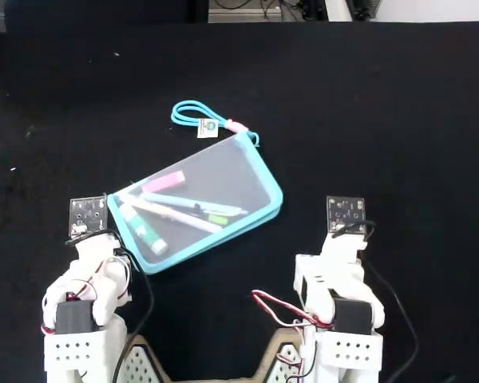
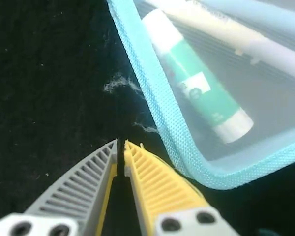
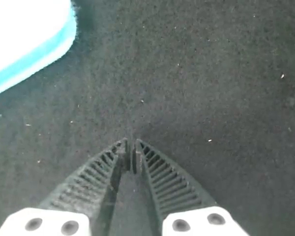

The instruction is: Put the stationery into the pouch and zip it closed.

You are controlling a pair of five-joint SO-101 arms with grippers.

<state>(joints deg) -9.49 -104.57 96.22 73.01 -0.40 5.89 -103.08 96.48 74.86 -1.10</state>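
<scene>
Pouch (image 1: 199, 203): I see it lying flat on the black bench (image 1: 399, 120), left of centre and set at a slant, with its teal border all round. Its far-right corner carries a teal cord loop (image 1: 193, 113) with a small tag (image 1: 208, 128). I cannot make out from the high view whether the zip is run fully home.

Contents: through the clear face I see a green-and-white glue stick (image 1: 142, 227) at the near-left end, a pink marker (image 1: 164, 181) toward the far side, and a pale blue pen (image 1: 193, 205) alongside a white pen (image 1: 176, 215) across the middle. Their outlines overlap and the tips are hard to separate.

Left arm (image 1: 88, 263): it sits at the near-left, just beside the pouch's left corner. The left jaws are closed, tips meeting, with nothing between them. In the left wrist view they stand over bare bench just beside the pouch border (image 2: 155, 98), and part of the pouch is cut off by the frame. Pale lint (image 2: 119, 83) lies on the cloth there.

Right arm (image 1: 339, 279): it sits at the near-right, apart from the pouch. The right jaws are closed and empty over bare bench. One pouch corner (image 3: 29, 44) shows in the right wrist view, washed out and without detail.
</scene>
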